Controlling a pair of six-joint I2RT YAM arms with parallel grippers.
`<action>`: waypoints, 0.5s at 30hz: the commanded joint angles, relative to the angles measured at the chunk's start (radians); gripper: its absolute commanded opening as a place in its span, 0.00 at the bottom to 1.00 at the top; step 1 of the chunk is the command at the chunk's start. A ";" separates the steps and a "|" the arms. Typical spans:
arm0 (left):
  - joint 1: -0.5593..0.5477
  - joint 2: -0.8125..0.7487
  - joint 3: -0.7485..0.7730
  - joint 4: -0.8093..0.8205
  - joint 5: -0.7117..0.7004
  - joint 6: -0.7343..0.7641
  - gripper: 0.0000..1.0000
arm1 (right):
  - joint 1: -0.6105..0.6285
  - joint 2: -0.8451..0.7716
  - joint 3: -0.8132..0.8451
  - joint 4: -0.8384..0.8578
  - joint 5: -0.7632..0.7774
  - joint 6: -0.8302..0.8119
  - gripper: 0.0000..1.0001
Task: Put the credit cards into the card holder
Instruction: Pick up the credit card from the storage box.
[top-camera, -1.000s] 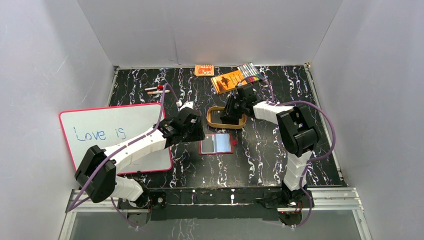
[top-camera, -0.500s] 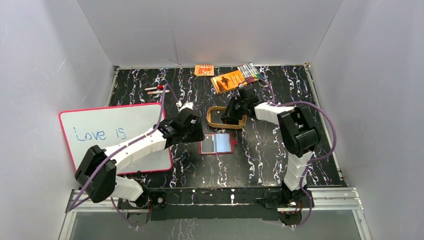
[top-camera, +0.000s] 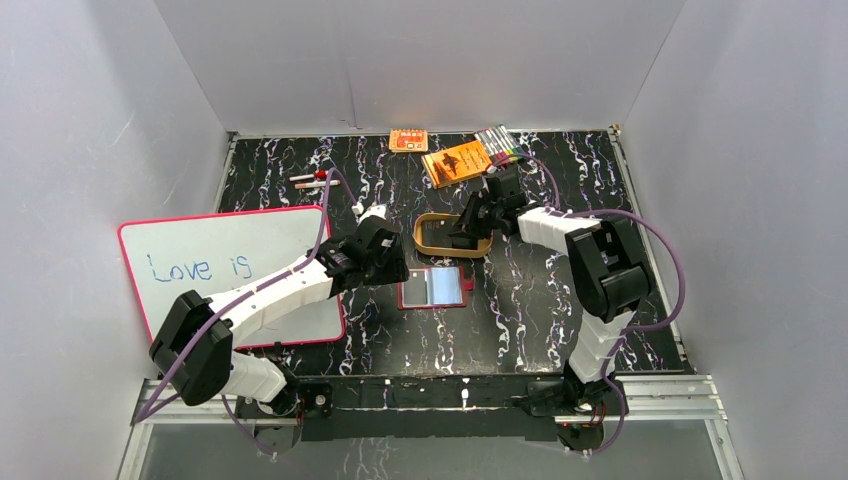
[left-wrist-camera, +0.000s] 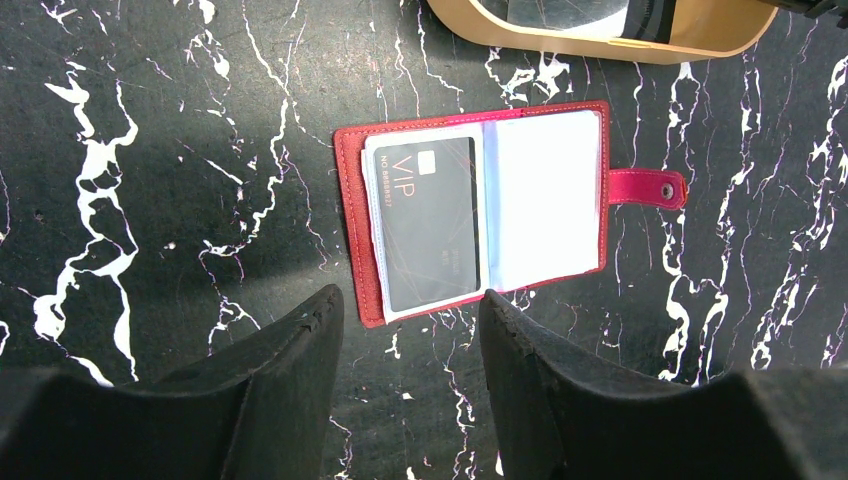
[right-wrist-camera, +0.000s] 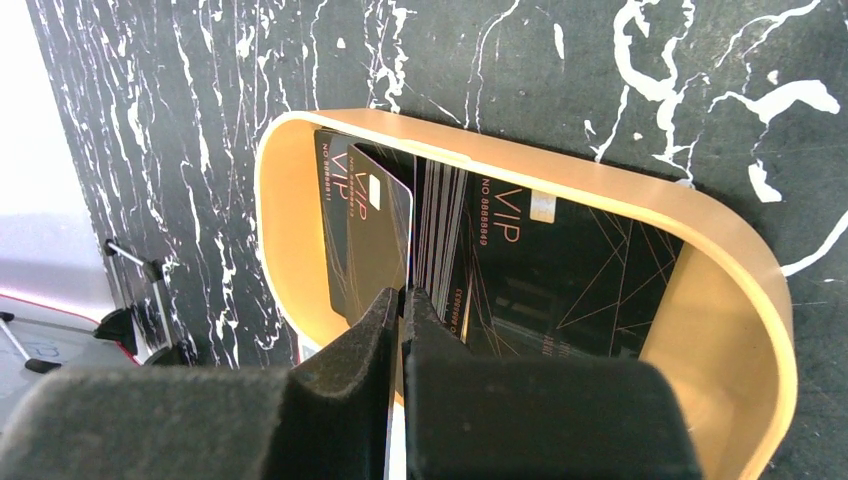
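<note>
The card holder (top-camera: 435, 287) lies open on the black marbled table, red with clear sleeves (left-wrist-camera: 545, 190). One dark credit card (left-wrist-camera: 430, 225) sits in its left sleeve. My left gripper (left-wrist-camera: 410, 310) hovers open just short of the holder's near edge, with nothing between its fingers. Several more credit cards (right-wrist-camera: 570, 270) lie in the tan oval tray (right-wrist-camera: 740, 260). My right gripper (right-wrist-camera: 404, 300) reaches into that tray (top-camera: 430, 240) and is shut on the edge of one credit card (right-wrist-camera: 385, 235), which stands tilted up on edge.
A whiteboard (top-camera: 235, 265) with a red frame lies at the left under the left arm. Orange packets (top-camera: 455, 160) and markers (top-camera: 500, 145) sit along the back edge. Small pens (top-camera: 310, 180) lie at the back left. White walls enclose the table.
The right gripper's fingers have closed onto a card in the tray, and its wrist has shifted slightly to the right. The left arm and the card holder have not moved.
</note>
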 joint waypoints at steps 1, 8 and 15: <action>-0.002 -0.011 -0.001 0.003 0.001 0.000 0.50 | -0.007 -0.050 -0.023 0.042 -0.020 -0.002 0.00; -0.002 -0.024 0.000 -0.003 -0.011 0.002 0.50 | -0.012 -0.112 -0.031 0.037 -0.064 0.081 0.00; -0.002 -0.036 0.010 -0.018 -0.032 0.002 0.50 | -0.023 -0.181 -0.007 -0.036 -0.071 0.218 0.00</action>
